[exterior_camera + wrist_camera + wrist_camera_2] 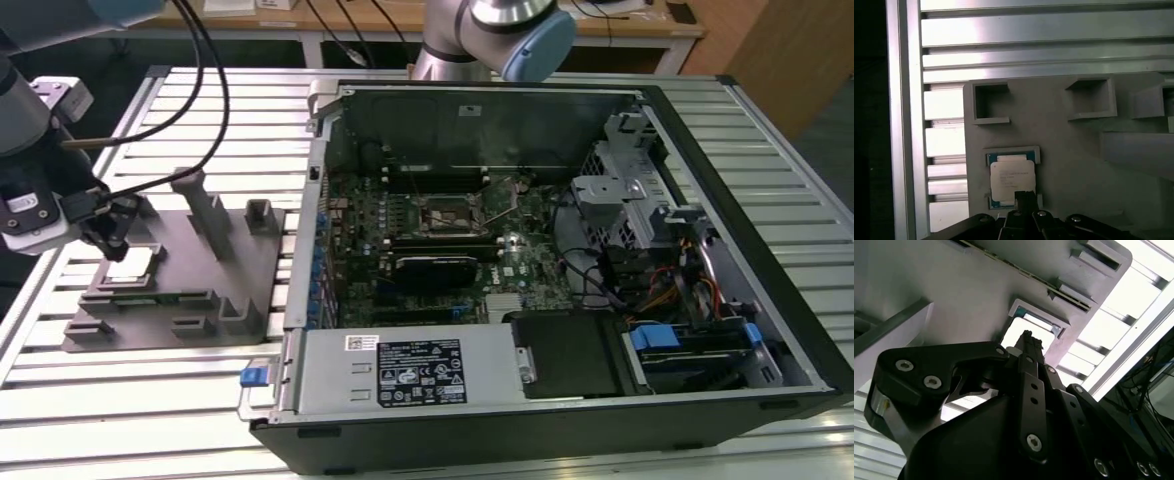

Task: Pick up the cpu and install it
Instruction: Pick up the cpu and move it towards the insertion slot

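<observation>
The cpu [130, 265] is a small silvery square chip lying flat in a pocket of the grey fixture [187, 300] at the exterior view's left. My gripper [112, 243] hangs just above its near edge, fingers closed together with nothing between them. In the first wrist view the dark tip of the gripper [1024, 196] overlaps one edge of the cpu [1012, 177]. In the second wrist view the gripper [1027, 338] points at the cpu's framed pocket [1040, 320]. The dark cpu socket [447, 212] sits on the motherboard inside the open computer case [787, 300].
Upright tabs [210, 205] rise from the fixture close to my gripper. The slatted aluminium table [134, 400] carries both fixture and case. Cables [200, 80] hang from the arm. A second arm's base [494, 40] stands behind the case.
</observation>
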Robot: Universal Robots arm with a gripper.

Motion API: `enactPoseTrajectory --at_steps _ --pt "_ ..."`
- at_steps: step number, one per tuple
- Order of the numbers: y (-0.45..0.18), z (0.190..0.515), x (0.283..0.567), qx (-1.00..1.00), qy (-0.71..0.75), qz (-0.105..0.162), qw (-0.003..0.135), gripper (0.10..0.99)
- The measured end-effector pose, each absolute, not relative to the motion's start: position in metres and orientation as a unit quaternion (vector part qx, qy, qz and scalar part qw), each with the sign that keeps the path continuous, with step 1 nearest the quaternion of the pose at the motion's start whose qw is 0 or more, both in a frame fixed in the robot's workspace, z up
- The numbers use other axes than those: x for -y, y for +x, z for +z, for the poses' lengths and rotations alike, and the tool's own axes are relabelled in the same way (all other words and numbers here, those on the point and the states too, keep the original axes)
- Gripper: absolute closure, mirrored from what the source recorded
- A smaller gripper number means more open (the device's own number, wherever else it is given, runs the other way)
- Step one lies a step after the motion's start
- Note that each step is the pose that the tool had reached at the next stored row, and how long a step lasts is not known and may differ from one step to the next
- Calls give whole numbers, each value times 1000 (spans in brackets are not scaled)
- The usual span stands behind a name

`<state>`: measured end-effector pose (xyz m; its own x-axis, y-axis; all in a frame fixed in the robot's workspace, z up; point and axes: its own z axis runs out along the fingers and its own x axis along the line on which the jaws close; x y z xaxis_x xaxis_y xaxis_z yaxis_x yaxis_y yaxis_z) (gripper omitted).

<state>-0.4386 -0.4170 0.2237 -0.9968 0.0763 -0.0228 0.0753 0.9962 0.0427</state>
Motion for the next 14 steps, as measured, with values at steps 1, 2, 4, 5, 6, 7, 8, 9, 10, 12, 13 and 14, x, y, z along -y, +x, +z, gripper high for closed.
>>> enactPoseTrajectory --at_steps 1,2,4,5,6,7,8,9,10,12,13,14 --pt "-439 222 417 -999 38 21 12 980" --pt "-440 220 417 -999 38 21 12 980" --pt "-441 216 417 -999 38 21 12 980" --pt "-441 215 417 -999 38 21 12 980" --pt "-442 213 417 -999 38 21 12 980" --pt "-442 211 416 -999 38 21 12 980" --pt "-442 209 416 -999 38 21 12 980" --pt "-443 208 415 -999 38 21 12 980" --pt "-443 206 415 -999 38 21 12 980" --pt "-445 204 413 -999 38 21 12 980" --pt "-445 203 413 -999 38 21 12 980" --pt "-446 202 412 -999 38 21 12 980"
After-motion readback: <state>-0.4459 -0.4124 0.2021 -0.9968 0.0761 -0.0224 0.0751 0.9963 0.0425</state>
